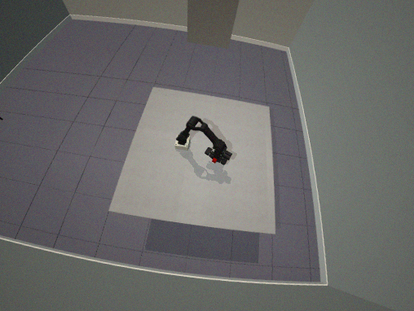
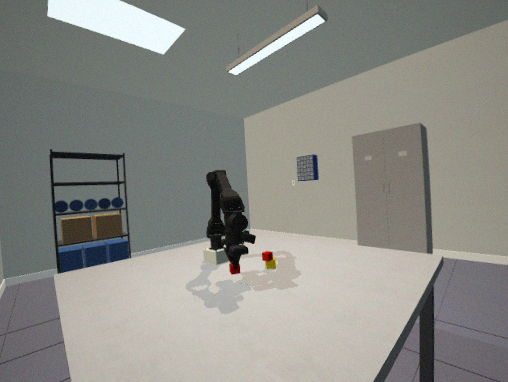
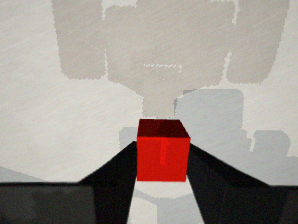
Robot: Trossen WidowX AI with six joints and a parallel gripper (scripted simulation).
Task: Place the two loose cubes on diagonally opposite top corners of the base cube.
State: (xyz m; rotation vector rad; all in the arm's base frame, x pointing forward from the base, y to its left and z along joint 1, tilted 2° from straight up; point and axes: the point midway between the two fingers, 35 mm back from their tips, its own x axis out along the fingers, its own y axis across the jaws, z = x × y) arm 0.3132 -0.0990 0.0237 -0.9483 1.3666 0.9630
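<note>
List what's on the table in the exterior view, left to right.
The arm's pale base block → a red cube gripped by the hand → a yellow cube with another red cube on top.

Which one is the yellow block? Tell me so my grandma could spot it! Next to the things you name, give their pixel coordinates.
On the big pale table (image 1: 163, 187) (image 2: 240, 320), find the black robot arm (image 1: 209, 134) (image 2: 215, 205). Beside it sits the yellow block (image 2: 271, 264), the only yellow one, with a red block (image 2: 267, 256) on top.
</note>
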